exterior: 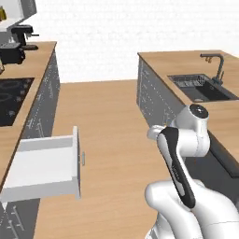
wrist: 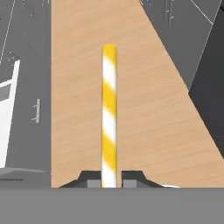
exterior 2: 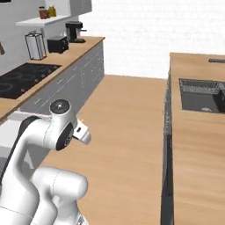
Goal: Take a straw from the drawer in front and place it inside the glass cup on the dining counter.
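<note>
in the hand view the fingers (wrist: 109, 179) are clamped on the base of the straw (wrist: 109, 113), one dark tip on each side touching it, and the straw runs straight up the middle of the view away from the hand. it is striped yellow and white in a spiral, and behind it lies the light wooden floor (wrist: 144, 100) between two runs of grey cabinets. at the left edge of that view the drawer (wrist: 8, 118) stands pulled out, its pale front seen edge-on, and a slim silver handle shows on the grey cabinet face just beside it. in the left base view the same drawer (exterior: 46, 165) juts out from under the left counter (exterior: 32, 60) into the aisle, open, white inside, with its small bar handle on the front panel facing the floor. the arm (exterior: 184, 154) is folded in the lower right of that view, its wrist over the floor near the dark side of the dining counter (exterior: 186, 63). the dining counter carries a dark inset sink (exterior: 203, 88) with a tall dark faucet (exterior: 217, 67) at its far side. on the left counter sit a black cooktop (exterior: 11, 98) and, farther back, a coffee machine (exterior: 21, 37). in the right base view the arm's elbow (exterior 2: 59, 125) rises in the lower left, the cooktop (exterior 2: 24, 79) and a toaster (exterior 2: 57, 44) lie along the left counter, and the sink (exterior 2: 202, 94) is set in the dining counter at the right.
</note>
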You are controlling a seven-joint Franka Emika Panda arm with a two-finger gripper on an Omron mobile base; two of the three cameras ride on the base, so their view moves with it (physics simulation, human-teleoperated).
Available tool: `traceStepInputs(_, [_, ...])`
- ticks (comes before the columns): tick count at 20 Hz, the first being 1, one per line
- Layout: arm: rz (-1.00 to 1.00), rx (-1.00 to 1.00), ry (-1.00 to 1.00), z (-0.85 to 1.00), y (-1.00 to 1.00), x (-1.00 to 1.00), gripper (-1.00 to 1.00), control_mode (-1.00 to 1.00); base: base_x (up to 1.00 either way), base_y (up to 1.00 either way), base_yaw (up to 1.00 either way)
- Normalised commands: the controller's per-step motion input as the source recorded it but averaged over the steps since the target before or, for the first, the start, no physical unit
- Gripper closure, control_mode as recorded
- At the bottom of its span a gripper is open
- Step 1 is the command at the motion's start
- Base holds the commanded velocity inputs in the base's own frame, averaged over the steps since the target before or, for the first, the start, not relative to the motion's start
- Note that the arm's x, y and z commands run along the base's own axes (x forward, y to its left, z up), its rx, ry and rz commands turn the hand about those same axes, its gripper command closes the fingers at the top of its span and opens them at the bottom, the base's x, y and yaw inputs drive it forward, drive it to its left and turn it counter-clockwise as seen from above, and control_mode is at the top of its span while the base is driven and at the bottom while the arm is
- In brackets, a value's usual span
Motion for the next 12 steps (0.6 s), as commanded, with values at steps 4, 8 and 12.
traceStepInputs(4, [0.00, 0.00, 0.00, 0.00, 0.00, 0.00, 1.00, 1.00, -0.28, 0.30, -0.47])
traceStepInputs(8, [0.00, 0.00, 0.00, 0.00, 0.00, 0.00, 1.00, 1.00, -0.32, 0.13, -0.51])
traceStepInputs(12, [0.00, 0.00, 0.00, 0.00, 0.00, 0.00, 1.00, 1.00, -0.57, 0.01, -0.51])
